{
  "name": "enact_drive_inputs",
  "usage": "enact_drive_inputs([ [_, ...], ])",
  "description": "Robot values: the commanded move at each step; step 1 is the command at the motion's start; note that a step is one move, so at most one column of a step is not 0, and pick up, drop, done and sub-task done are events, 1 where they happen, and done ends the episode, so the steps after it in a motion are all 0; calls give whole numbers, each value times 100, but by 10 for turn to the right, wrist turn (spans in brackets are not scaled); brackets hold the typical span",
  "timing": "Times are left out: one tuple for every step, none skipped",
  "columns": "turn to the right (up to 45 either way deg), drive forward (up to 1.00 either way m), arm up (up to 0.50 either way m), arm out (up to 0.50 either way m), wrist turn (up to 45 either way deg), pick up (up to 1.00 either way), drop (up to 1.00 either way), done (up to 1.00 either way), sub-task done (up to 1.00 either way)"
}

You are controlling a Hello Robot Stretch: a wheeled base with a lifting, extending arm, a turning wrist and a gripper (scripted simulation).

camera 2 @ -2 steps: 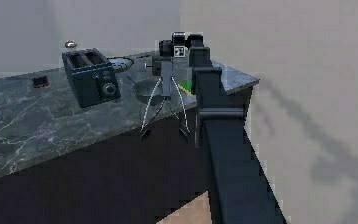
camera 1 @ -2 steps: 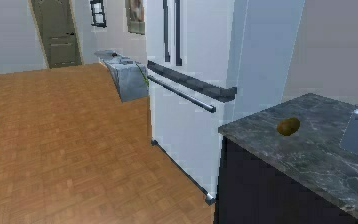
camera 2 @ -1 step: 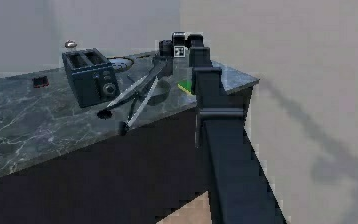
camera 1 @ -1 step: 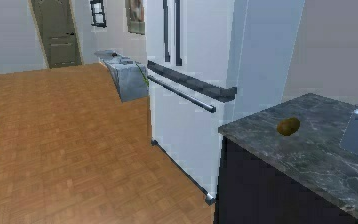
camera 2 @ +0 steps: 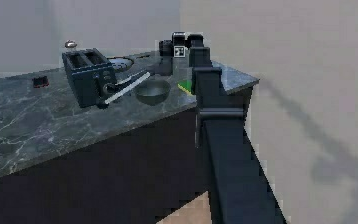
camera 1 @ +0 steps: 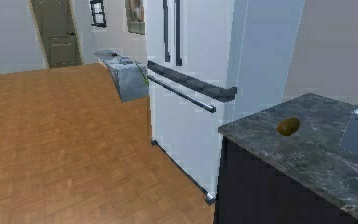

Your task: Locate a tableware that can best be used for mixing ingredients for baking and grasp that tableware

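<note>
Arm (camera 2: 222, 130) extends over the surface (camera 2: 47, 120), gripper (camera 2: 173, 50) near the grey bowl (camera 2: 154, 92), evidently for grasping; whether it holds anything cannot be told.

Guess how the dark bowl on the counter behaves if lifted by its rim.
The bowl looks low and wide, so it probably won't tip or roll. Its clean round rim suggests it's rigid. The smooth stone counter suggests it may slide if nudged, possibly into the long utensil beside it.
</note>
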Motion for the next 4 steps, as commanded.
enact_drive_inputs([
  [0, 0, 0, 0, 450, 0, 0, 0, 0],
  [0, 0, 0, 0, 210, 0, 0, 0, 0],
  [0, 0, -8, 0, 0, 0, 0, 0, 0],
  [0, 0, 0, 0, 0, 100, 0, 0, 0],
])
